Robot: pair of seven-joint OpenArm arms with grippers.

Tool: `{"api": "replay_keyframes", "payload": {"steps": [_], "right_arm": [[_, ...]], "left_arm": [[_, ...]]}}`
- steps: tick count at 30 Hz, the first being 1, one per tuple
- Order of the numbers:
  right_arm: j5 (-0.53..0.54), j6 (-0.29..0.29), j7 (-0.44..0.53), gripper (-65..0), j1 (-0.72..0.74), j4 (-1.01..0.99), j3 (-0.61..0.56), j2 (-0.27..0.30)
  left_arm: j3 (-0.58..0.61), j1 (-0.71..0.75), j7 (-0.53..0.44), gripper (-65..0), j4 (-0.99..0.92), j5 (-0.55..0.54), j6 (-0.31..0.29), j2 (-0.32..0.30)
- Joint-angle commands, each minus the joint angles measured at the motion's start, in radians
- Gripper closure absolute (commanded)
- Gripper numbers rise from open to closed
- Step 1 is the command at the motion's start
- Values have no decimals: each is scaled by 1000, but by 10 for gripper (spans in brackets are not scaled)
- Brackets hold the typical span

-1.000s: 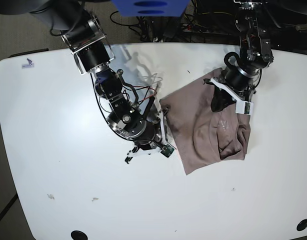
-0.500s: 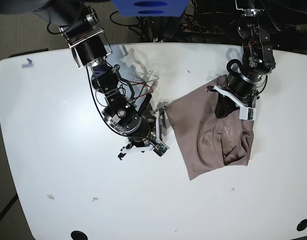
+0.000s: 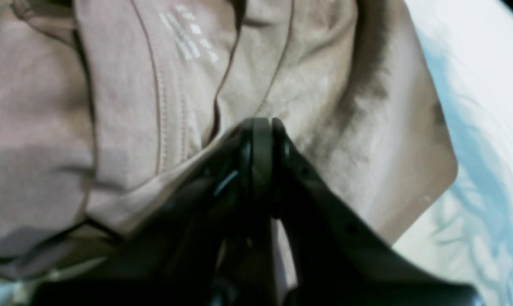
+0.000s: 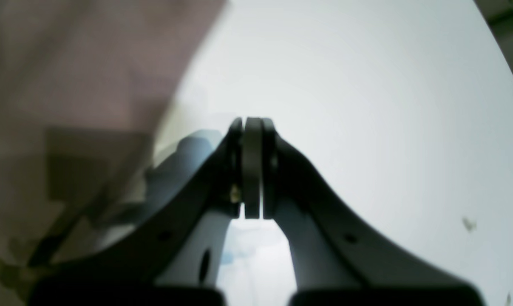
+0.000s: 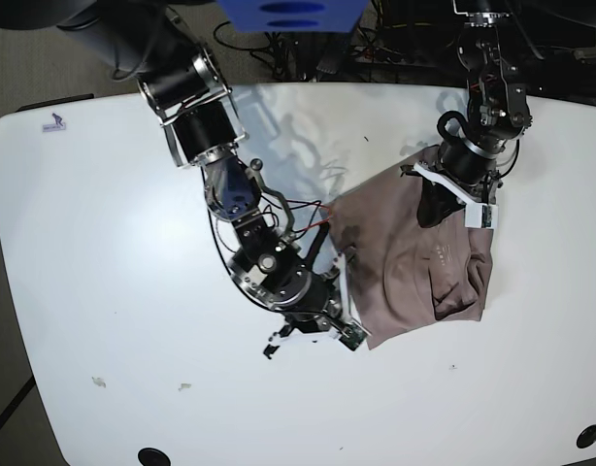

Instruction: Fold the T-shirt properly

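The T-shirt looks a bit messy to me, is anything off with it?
Yes. The T-shirt lies askew on the table, and its right side is bunched into rumpled folds rather than flat.

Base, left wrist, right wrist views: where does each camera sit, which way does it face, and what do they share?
Base: overhead, facing down on the white table; both arms show, and the T-shirt right of centre.
Left wrist: behind the left gripper, facing along its shut fingers at creased cloth close below.
Right wrist: behind the right gripper, facing along its shut fingers at bare tabletop; shirt edge at upper left.
Shared: all three views show the T-shirt and the table; the base view shows both grippers.
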Motion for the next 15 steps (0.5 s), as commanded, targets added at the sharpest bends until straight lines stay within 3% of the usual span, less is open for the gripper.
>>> {"api": "replay_keyframes", "payload": {"steps": [1, 7, 15], "right_arm": [[3, -3, 23, 0, 43, -22, -2, -41], [8, -3, 60, 0, 43, -129, -39, -41], [148, -7, 116, 0, 45, -244, -139, -41]], "left_arm": [[-2, 27, 77, 0, -6, 35, 18, -3], [-2, 27, 77, 0, -6, 39, 18, 20], [-1, 27, 77, 0, -23, 38, 18, 26]]}}
